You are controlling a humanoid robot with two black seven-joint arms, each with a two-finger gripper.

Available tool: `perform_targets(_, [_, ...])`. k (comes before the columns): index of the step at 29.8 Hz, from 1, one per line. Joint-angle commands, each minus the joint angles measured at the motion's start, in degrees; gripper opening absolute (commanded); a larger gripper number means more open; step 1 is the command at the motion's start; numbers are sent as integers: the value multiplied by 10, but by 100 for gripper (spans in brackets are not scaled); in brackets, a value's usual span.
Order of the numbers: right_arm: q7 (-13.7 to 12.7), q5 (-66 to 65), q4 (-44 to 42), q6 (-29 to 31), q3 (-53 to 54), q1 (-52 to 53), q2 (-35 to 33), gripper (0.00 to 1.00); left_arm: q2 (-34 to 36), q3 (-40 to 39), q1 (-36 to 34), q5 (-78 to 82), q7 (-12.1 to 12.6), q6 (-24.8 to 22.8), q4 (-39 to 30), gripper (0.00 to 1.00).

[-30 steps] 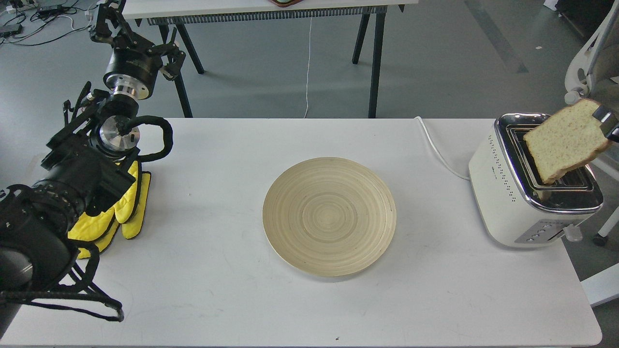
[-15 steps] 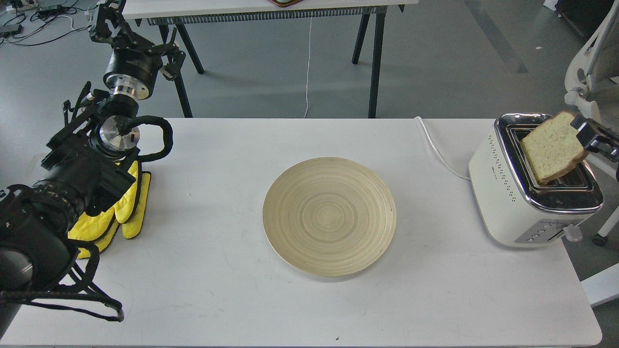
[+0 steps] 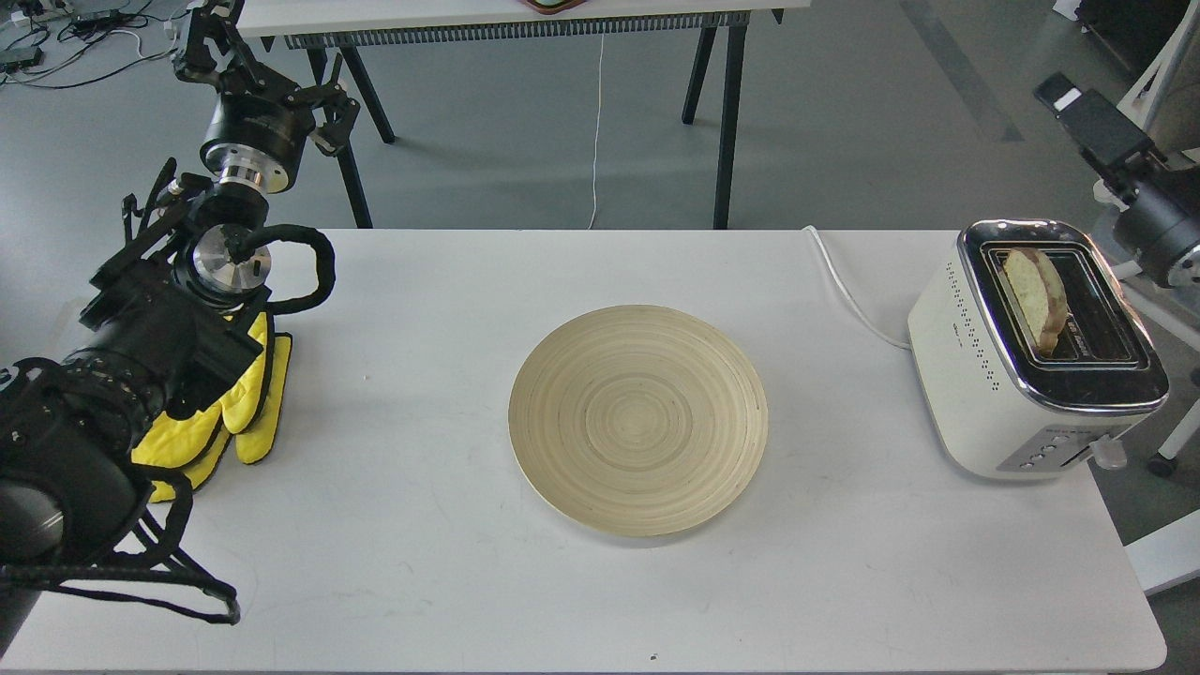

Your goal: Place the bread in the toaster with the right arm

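The bread (image 3: 1035, 298) stands on edge in the left slot of the cream-white toaster (image 3: 984, 375) at the table's right end, its crust sticking up a little above the chrome top. My right gripper (image 3: 1078, 111) hangs above and behind the toaster, apart from the bread and holding nothing; it is dark and its fingers cannot be told apart. My left gripper (image 3: 267, 70) is raised beyond the table's far left edge, open and empty.
A round wooden plate (image 3: 638, 419) lies in the middle of the white table (image 3: 844, 581). Yellow mitts (image 3: 246, 412) lie at the left under my left arm. The toaster's white cord (image 3: 848, 291) runs off the back edge. A white chair (image 3: 1158, 112) stands right.
The right gripper let go of the bread, which dropped from tilted over the toaster down into the left slot. The right gripper rose up and back. The left arm has not moved.
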Motion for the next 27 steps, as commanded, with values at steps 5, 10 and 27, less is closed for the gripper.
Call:
perform_targets(5, [-1,27,-93,6,107,-1,163,99,0,0,0,0,0,0,0,100])
perform_targets(10, [2,131,-179,68,176,2,272,99,1,-1,0,0,0,0,0,100])
perform_targets(27, [-23,462,-471,328,269,64,385,99,1,-1,-1,0,0,0,0,100])
